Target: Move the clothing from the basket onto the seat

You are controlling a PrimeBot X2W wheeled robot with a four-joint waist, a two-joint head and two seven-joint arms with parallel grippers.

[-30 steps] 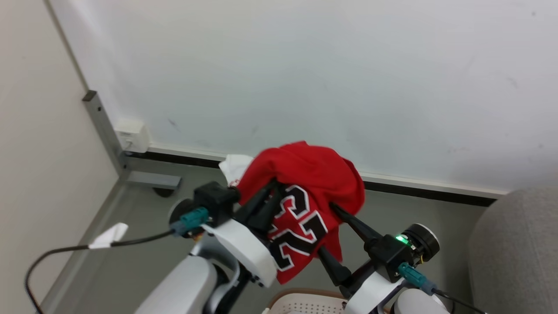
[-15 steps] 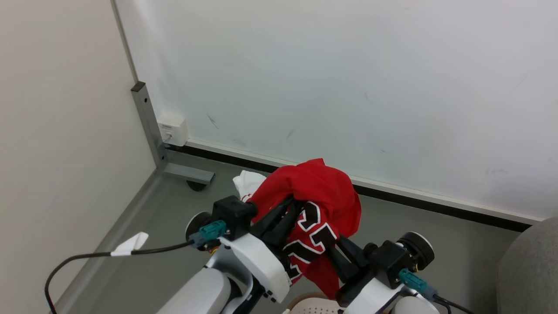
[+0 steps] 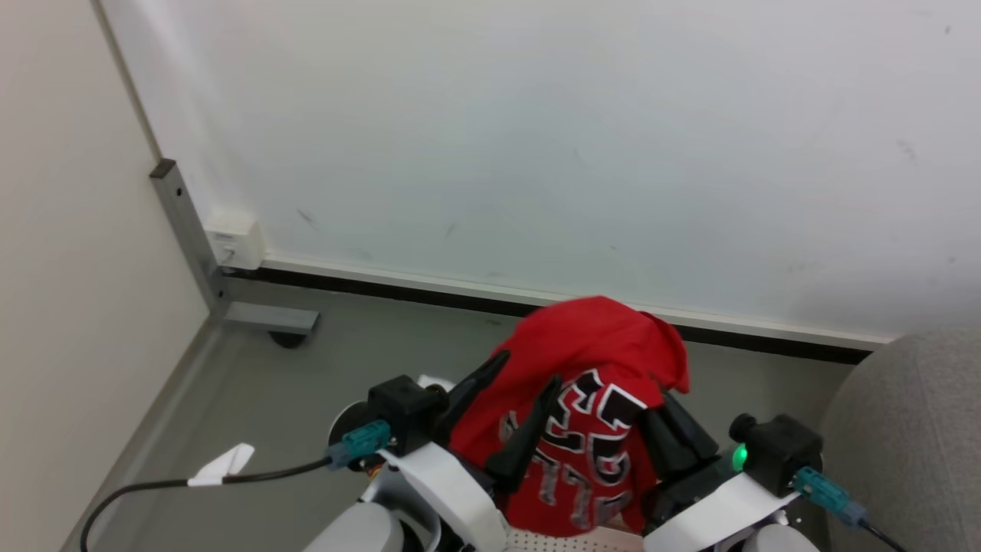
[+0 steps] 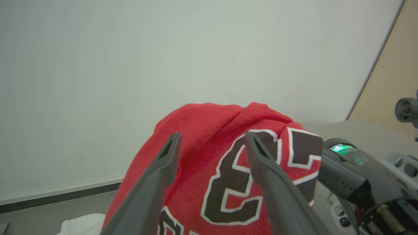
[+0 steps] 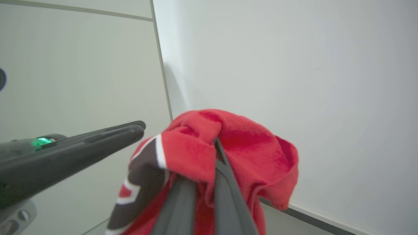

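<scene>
grey floor [image 3: 368, 345], white wall [image 3: 536, 138] behind held clothing [image 3: 594, 345].

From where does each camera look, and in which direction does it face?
Head view: on the head, facing forward and down at the bright red fabric jersey, white wall and large grey upholstered seat; left hand and right hand show.
Left wrist view: on the left wrist, along its open fingers towards jersey and wall.
Right wrist view: on the right wrist, along fingers shut on the jersey.
Shared: all three see jersey and wall.
</scene>
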